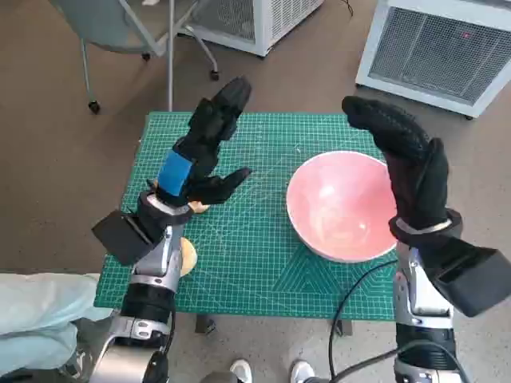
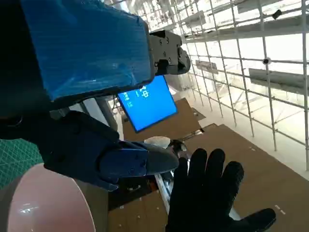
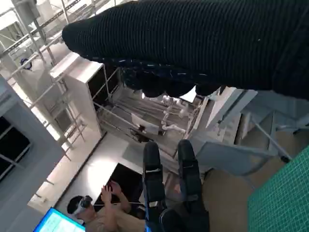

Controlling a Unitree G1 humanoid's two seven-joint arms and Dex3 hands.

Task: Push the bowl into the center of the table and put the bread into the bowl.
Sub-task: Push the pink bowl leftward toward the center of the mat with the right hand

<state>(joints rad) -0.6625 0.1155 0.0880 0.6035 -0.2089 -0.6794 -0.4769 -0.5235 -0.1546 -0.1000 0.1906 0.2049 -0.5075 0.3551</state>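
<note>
A pink bowl point(image 1: 343, 206) stands on the right half of the green mat point(image 1: 239, 271), empty; its rim point(image 2: 43, 203) also shows in the left wrist view. The bread point(image 1: 189, 257) is at least two tan pieces at the mat's left edge, mostly hidden under my left forearm. My left hand point(image 1: 204, 152) is raised above the mat's left half with its fingers spread, holding nothing. Over the bowl's right rim, my gloved right hand point(image 1: 403, 159) is lifted, its fingers extended and empty. The left wrist view shows the glove point(image 2: 212, 193), and the right wrist view shows the left hand's fingers point(image 3: 169, 183).
A wheeled chair point(image 1: 120, 32) and two white grilled units point(image 1: 431, 48) stand on the floor beyond the table. A person's pale-trousered leg point(image 1: 40, 319) is at the lower left, and white shoes point(image 1: 267, 371) are by the front edge. A black cable point(image 1: 351, 295) hangs at the front right.
</note>
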